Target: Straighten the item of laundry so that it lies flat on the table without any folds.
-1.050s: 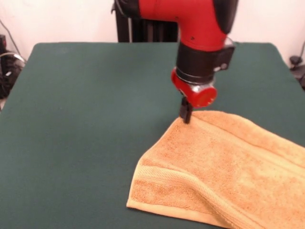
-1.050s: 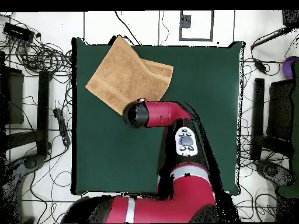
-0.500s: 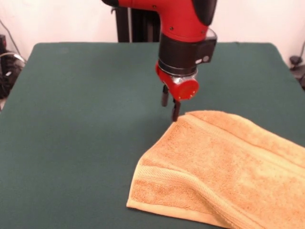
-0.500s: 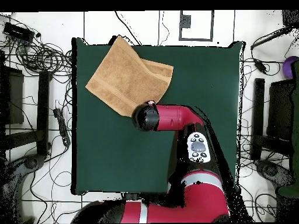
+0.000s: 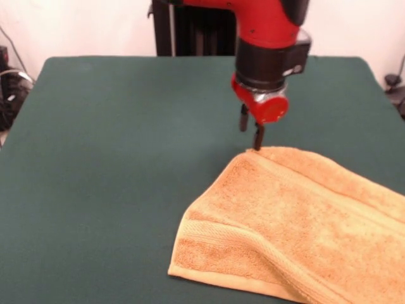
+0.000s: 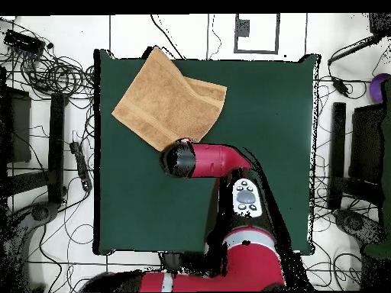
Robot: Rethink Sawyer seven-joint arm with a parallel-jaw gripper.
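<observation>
We hang our fingers (image 5: 251, 136) parted and empty just above the towel (image 5: 297, 221), at its far corner (the cloth lies doubled at the counter (image 5: 114, 145) edge). We judge the next move: descend, pinch that upper layer, peel it open.

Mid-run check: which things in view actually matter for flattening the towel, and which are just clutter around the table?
Part of the job:
- golden-orange terry-cloth towel, lying folded
- dark green felt-covered table
- black gripper, open at the towel's far corner

Just lying about:
- tangled black cables on the floor
- purple object at the edge of the overhead view
</observation>
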